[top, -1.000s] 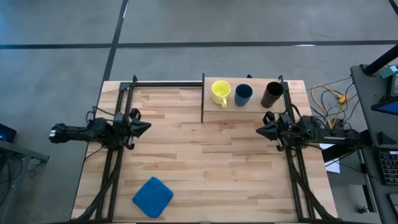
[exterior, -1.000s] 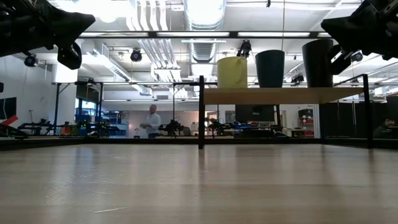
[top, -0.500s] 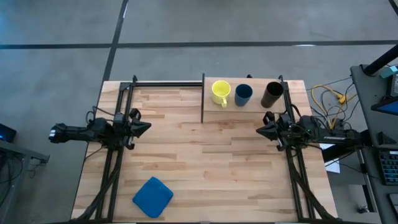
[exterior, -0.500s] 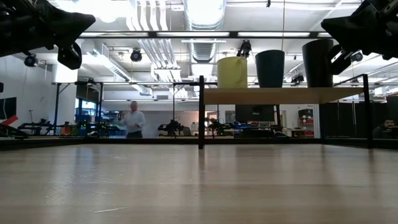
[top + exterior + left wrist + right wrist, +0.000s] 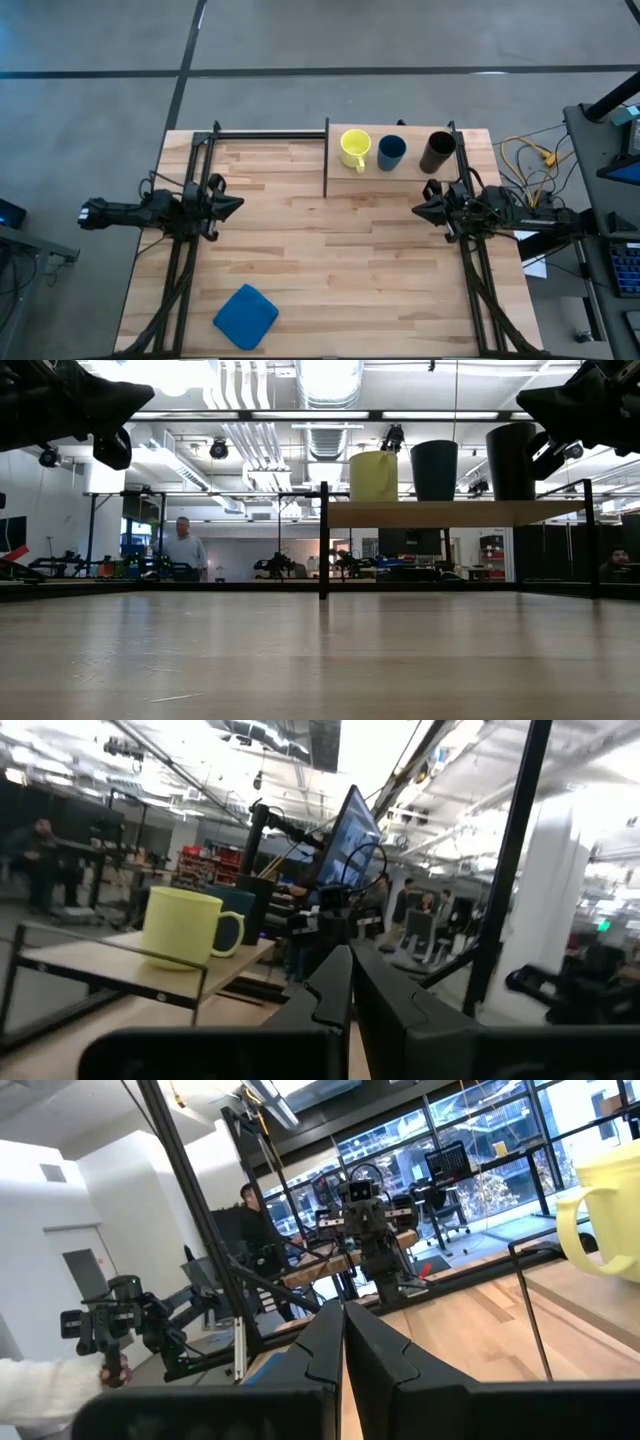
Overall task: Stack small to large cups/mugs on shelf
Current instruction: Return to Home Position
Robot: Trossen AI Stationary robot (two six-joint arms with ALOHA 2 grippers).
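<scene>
A yellow mug (image 5: 354, 148), a dark blue cup (image 5: 391, 151) and a taller black cup (image 5: 437, 152) stand upright in a row on the raised wooden shelf (image 5: 390, 180) at the table's far right. In the low view the yellow mug (image 5: 373, 475), the blue cup (image 5: 434, 470) and the black cup (image 5: 511, 460) show on the shelf (image 5: 440, 513). My left gripper (image 5: 237, 205) is shut and empty above the table's left side. My right gripper (image 5: 418, 209) is shut and empty just near of the shelf. The yellow mug also shows in the left wrist view (image 5: 185, 927).
A flat blue cloth (image 5: 245, 316) lies near the table's front left edge. A dark frame (image 5: 265, 134) runs along the table's far edge. A person (image 5: 182, 550) walks in the room beyond the table. Cables (image 5: 530, 160) lie off the table's right.
</scene>
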